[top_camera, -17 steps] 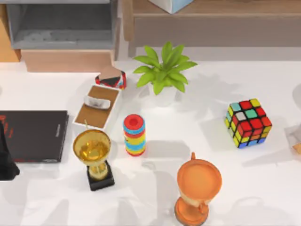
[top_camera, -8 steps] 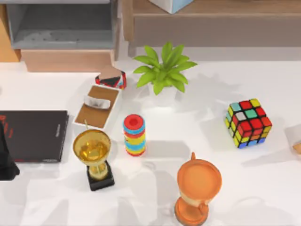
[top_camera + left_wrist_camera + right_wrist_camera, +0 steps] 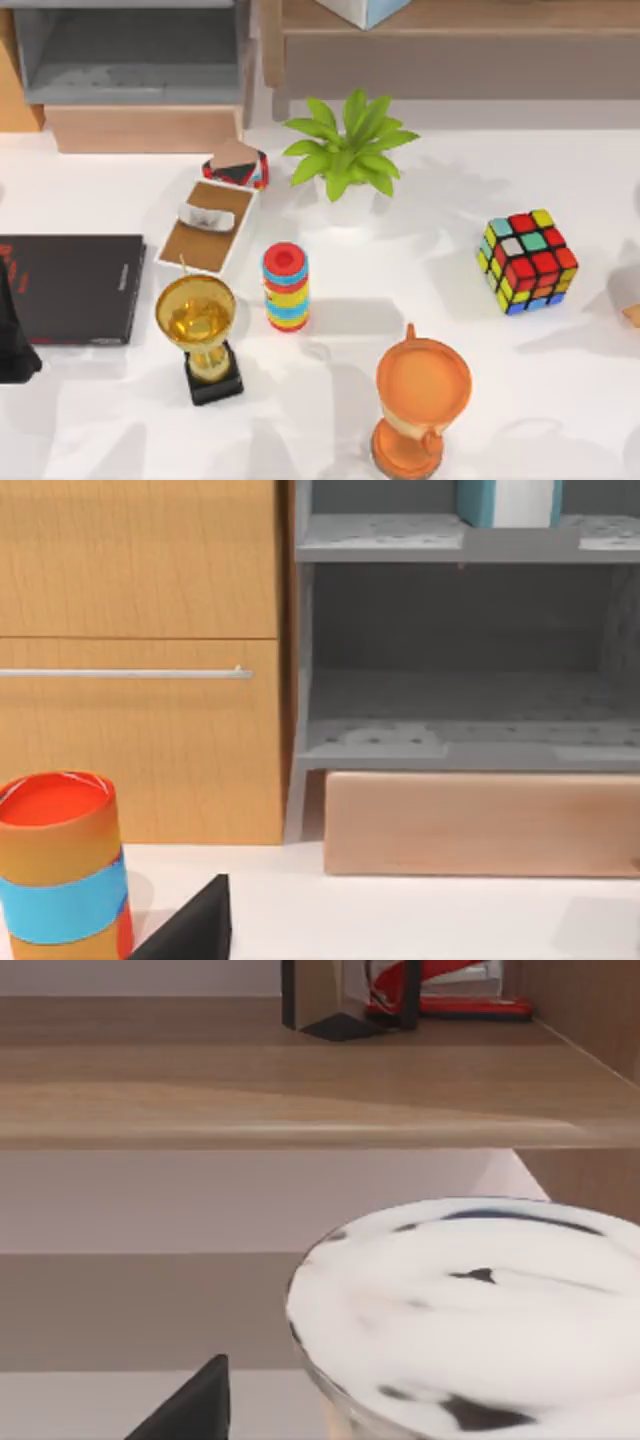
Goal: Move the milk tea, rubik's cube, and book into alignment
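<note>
Since nothing is lined up yet, the task looks barely begun: the book (image 3: pixel 362 10) lies flat on the table's left side, the milk tea (image 3: pixel 470 1310) stands close before the right gripper (image 3: pixel 190 1410) (its grip I cannot tell, nor that of the left gripper (image 3: pixel 190 930), parked at the table's left edge), and the rubik's cube (image 3: pixel 528 262) rests alone at the right.

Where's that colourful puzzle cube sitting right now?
In the top view, the rubik's cube stands on the white table's right side, apart from everything, right of the potted plant and above the orange trophy.
</note>
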Controlling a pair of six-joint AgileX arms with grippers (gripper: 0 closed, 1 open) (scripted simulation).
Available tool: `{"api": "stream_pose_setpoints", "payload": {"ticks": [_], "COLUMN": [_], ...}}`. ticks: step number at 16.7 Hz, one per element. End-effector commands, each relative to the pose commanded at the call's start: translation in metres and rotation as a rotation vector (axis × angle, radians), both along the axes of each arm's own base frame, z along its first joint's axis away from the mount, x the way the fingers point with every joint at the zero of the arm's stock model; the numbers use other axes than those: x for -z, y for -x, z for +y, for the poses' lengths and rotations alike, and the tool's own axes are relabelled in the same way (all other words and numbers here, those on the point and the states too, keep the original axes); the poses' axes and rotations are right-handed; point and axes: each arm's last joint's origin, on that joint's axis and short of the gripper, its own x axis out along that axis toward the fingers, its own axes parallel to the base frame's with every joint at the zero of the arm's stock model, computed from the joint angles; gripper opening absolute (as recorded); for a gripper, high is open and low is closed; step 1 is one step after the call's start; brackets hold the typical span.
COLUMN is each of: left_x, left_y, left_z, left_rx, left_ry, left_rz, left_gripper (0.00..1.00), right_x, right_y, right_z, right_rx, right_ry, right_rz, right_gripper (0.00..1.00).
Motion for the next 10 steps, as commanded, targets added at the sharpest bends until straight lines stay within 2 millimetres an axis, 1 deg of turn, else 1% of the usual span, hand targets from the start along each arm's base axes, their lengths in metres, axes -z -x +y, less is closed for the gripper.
{"api": "stream_pose_setpoints", "payload": {"ticks": [4,6,8,10], "left_x": [0.0,0.0,0.0,0.0], "left_y": [0.0,0.0,0.0,0.0], "left_z": [0.0,0.0,0.0,0.0], "left_rx": [0.0,0.0,0.0,0.0], "left_ry": [0.0,0.0,0.0,0.0], "left_rz": [0.0,0.0,0.0,0.0], "left_gripper": [1.0,1.0,1.0,1.0], "right_x": [0.0,-0.008,-0.022,-0.039], "right_y": [0.0,-0.006,-0.021,-0.045], "right_z": [-0.002,-0.004,-0.006,-0.005], "right_rx": [0.006,0.014,0.02,0.017], "right_ry": [-0.001,0.005,0.011,0.008], "right_rz": [-0.001,-0.014,-0.033,-0.043], "right_gripper": [1.0,1.0,1.0,1.0]}}
